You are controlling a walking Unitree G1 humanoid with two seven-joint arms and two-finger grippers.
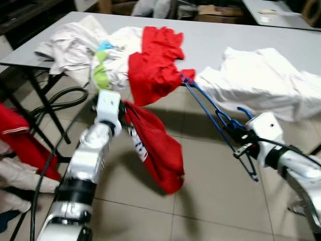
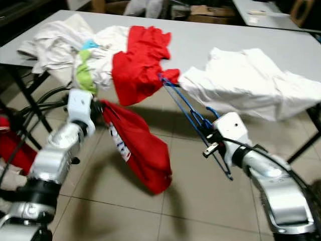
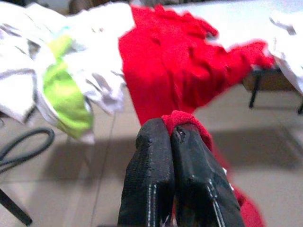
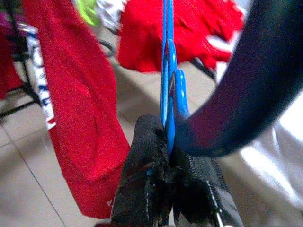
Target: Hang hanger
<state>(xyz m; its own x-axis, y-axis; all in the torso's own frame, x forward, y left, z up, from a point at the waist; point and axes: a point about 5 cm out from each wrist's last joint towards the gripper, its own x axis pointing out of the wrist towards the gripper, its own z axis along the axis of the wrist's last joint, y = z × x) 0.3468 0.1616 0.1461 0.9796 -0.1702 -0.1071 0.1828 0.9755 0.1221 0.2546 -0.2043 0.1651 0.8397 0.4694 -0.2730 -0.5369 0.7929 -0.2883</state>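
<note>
A blue hanger (image 1: pixel 213 113) stretches from the table edge down toward the floor, one end in the air in front of a red garment (image 1: pixel 153 63) on the grey table (image 1: pixel 215 42). My right gripper (image 1: pixel 239 136) is shut on the blue hanger (image 4: pixel 166 94) near its hook. My left gripper (image 1: pixel 122 108) is shut on a separate red garment, which droops below the table edge with a white label showing. In the left wrist view the fingers (image 3: pixel 151 179) pinch a fold of red cloth (image 3: pixel 182 120).
White clothes (image 1: pixel 261 83) lie on the table to the right, and a white and green pile (image 1: pixel 100 55) lies to the left. Black cables (image 1: pixel 65 98) run under the table by its legs. More red and white clothes (image 1: pixel 15 150) sit at far left on the tiled floor.
</note>
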